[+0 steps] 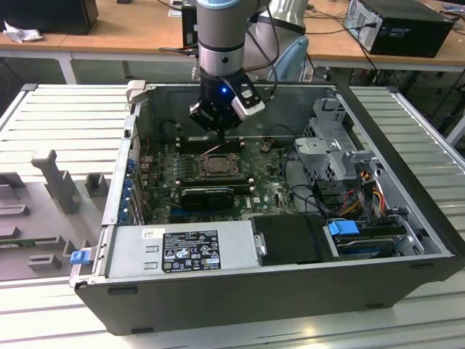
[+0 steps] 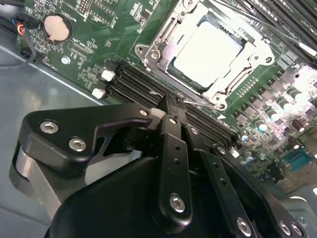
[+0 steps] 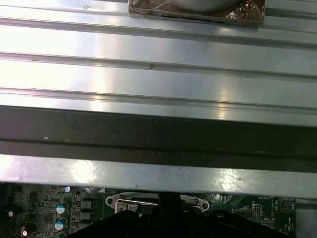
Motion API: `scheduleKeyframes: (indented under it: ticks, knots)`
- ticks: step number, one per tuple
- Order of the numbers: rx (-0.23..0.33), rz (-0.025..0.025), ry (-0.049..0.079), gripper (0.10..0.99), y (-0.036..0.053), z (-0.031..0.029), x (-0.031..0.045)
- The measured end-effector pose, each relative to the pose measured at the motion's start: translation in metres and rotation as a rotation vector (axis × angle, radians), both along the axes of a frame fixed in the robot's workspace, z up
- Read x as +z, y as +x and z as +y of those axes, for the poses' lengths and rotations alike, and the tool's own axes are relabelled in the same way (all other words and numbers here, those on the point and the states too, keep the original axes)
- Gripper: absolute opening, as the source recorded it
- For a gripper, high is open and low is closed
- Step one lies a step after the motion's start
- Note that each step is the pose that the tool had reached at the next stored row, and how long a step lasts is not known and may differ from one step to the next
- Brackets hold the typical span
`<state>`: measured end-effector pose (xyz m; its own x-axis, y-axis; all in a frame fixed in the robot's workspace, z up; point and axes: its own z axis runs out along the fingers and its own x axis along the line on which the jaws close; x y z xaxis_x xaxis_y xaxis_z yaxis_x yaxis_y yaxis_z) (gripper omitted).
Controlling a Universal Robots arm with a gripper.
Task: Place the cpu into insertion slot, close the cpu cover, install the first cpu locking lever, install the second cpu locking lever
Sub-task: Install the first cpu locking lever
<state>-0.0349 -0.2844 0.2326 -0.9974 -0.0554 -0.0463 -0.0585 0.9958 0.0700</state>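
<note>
**Hovering shut-jawed at the socket's near edge**

- Gripper: black linkage arms converge to a narrow tip; jaws pressed together, nothing seen between them. Tip hangs just above the board, apart from it as far as the second wrist view shows.
- Directly under the tip: long black memory slots with white end latches, lying between the gripper and the socket.
- Just beyond: a thin wire lever along the socket's near side. Latched or not, cannot tell.
- Insertion slot: metal rim with screw heads at the corners.
- Cpu: seated in the slot, flat, pale silvery top with a dull sheen.
- Cpu cover: thin bright metal frame lying flat around the chip, which shows through its square window.
- A second thin rod slants across the far side of the socket.
- Motherboard: green, densely printed; round coin battery off to one side, small can capacitors to the other.
- Exterior view: arm reaches down into the open computer case, grey power supply at the front, ribbed aluminium table around.
</note>
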Motion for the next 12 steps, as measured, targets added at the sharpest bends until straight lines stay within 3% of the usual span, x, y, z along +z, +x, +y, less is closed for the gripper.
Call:
scheduleKeyframes:
  ticks: [12]
  knots:
    - [0.022,-0.0016,-0.001,0.106,0.0059,0.0,-0.0117]
